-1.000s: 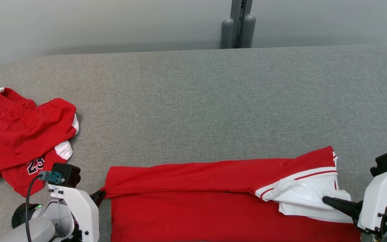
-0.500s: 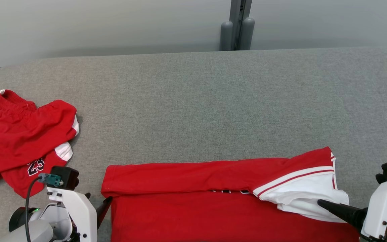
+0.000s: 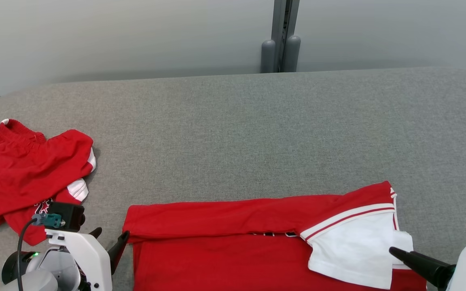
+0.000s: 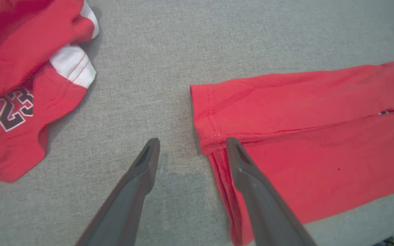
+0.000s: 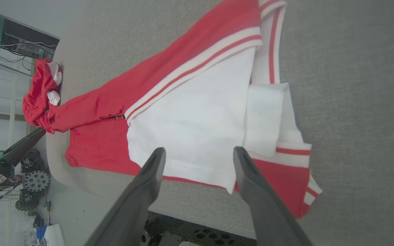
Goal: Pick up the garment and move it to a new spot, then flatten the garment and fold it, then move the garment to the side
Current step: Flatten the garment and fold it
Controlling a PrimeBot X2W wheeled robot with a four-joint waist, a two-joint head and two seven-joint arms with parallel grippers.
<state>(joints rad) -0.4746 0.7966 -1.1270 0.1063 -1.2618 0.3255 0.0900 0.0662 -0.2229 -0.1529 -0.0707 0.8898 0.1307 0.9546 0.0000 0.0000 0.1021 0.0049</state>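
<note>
Red garment on the grey tabletop, stretched between your two arms. Its far edge is turned over toward you in a long strip, and its long axis runs straight from one end effector to the other. Your left end effector hangs with its fingers spread wide and nothing between them. The hem corner lies just ahead of its tips and slightly to its inner side, and the rest of the cloth runs away from it toward your other arm. Your right end effector is likewise spread and empty, poised over the white sleeve at the opposite end, with the near edge of that panel just ahead of its fingers. Each arm is therefore nearest its own end of the garment, and neither needs to reach across. The fold looks partly done, and the next move probably turns on both arms taking their ends together so that the long axis lies square. A pair of red shorts, numbered 23, sits well apart beyond the outer side of your left end effector; steer clear of it.
</note>
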